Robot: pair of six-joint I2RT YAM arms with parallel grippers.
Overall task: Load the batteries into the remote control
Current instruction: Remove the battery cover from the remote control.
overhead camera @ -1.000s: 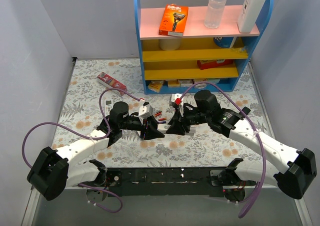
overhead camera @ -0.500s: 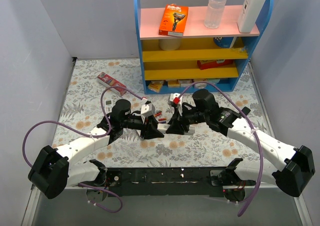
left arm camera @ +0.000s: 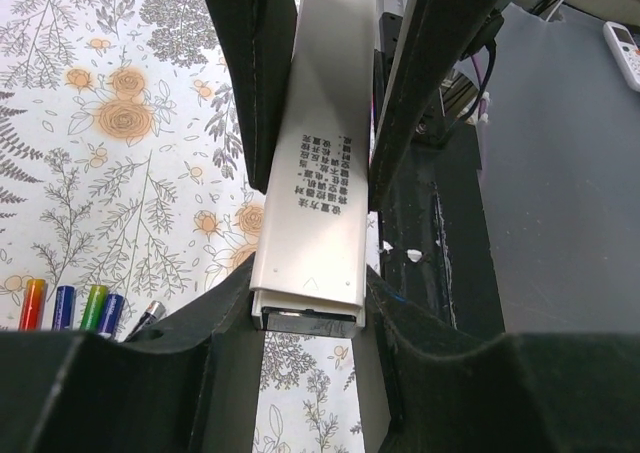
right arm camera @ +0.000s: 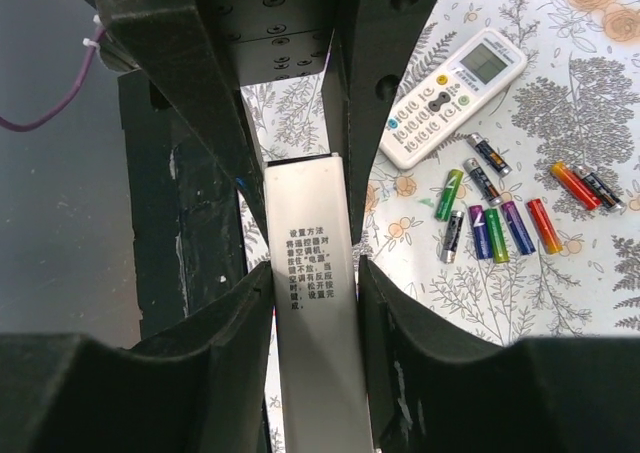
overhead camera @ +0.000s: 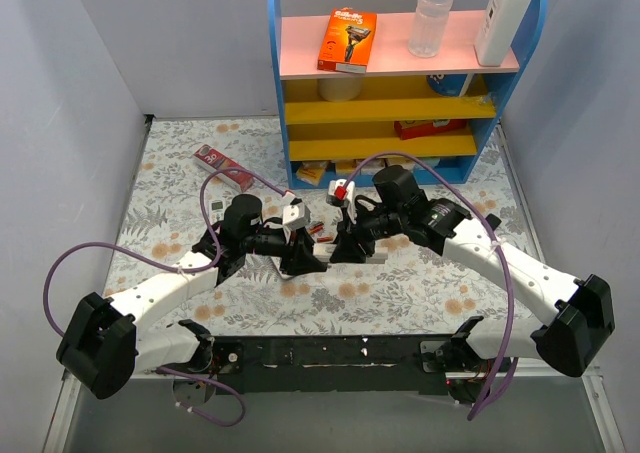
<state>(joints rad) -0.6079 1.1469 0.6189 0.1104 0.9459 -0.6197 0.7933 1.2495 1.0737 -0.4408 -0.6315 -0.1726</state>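
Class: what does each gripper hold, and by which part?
One silver remote control, shared: left gripper pinches its long edges near one end, right gripper near the middle.

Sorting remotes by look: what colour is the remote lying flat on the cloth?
The remote is white; right wrist view.

Left gripper and right gripper, both clamped on the silver remote, bar the centre; batteries then the shelf block 12 o'clock, a red box 10, leaving tablecloth passable at 6.
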